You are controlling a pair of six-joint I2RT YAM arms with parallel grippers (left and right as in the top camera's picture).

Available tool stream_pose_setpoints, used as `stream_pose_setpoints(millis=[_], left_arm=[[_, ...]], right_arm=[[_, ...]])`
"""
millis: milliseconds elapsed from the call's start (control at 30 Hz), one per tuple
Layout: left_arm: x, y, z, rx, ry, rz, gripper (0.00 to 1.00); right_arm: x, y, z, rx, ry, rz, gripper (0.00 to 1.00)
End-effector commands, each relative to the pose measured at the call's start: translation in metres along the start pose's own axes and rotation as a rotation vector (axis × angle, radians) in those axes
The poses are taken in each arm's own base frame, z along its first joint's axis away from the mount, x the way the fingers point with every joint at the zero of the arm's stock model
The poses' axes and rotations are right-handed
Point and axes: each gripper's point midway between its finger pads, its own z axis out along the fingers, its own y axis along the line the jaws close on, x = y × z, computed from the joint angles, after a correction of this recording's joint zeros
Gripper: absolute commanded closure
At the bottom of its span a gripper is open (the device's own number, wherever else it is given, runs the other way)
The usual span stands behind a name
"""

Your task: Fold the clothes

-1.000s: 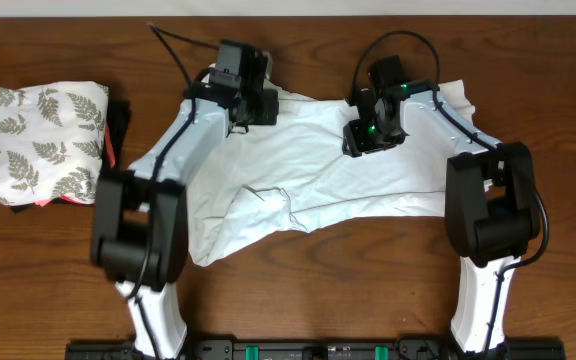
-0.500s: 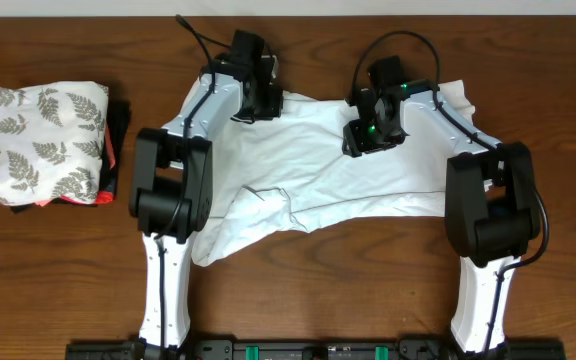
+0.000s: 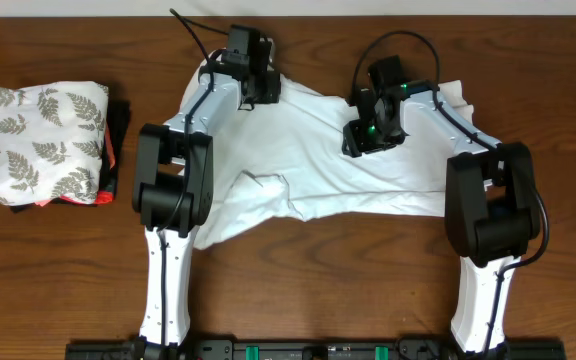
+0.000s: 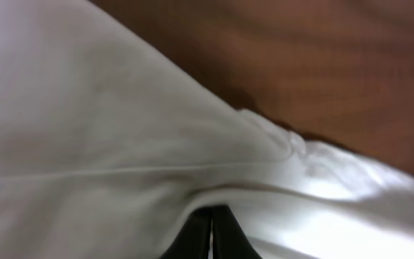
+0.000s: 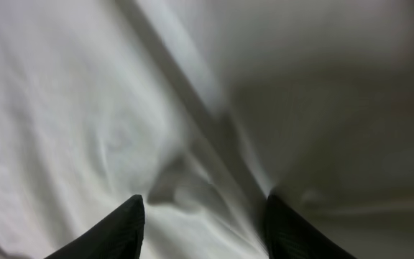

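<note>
Surface: dark wooden table
Cloth: thin white T-shirt, long axis left-right
Left gripper: clamped on its far edge
Right gripper: fingers apart, shirt below

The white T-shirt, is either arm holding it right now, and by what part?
The left gripper pinches the T-shirt at its far edge. The right gripper has its fingers apart over the cloth, gripping nothing.

Cloth: a white T-shirt fills the frame, rumpled, with a raised crease running from the upper left toward the centre.
Right gripper: two dark fingertips at the bottom edge, standing apart.
Between them: a small pucker of fabric.
</note>
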Motion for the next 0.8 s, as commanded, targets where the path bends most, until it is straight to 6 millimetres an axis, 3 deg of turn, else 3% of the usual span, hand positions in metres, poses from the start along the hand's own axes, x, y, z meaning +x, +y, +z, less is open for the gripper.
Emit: stream_pose_setpoints(millis=[0,100,200,300,467,533,767], left_arm=[[0.033,0.047,0.029,-0.176,0.057,-0.064,0.94],[0.043,0.049,0.028,-0.183,0.095,-0.076,0.94],[0.071,0.052,0.023,-0.203,0.208,-0.089,0.94],[0.097,0.055,0.016,-0.221,0.312,-0.102,0.94],[0.123,0.057,0.005,-0.240,0.423,-0.116,0.94],[0.128,0.057,0.003,-0.244,0.445,-0.119,0.94],[0.124,0.057,0.005,-0.240,0.426,-0.116,0.94]], right_arm=[[0.024,-0.005,0.022,0.014,0.089,0.026,0.47],[0.024,-0.005,0.022,0.015,0.087,0.025,0.47],[0.020,-0.010,0.022,0.042,0.073,0.020,0.47],[0.012,-0.027,0.020,0.127,0.041,0.017,0.43],[0.003,-0.067,0.011,0.269,-0.006,0.073,0.35],[-0.001,-0.081,0.007,0.279,-0.032,0.103,0.34],[-0.001,-0.093,0.003,0.233,-0.043,0.146,0.33]])
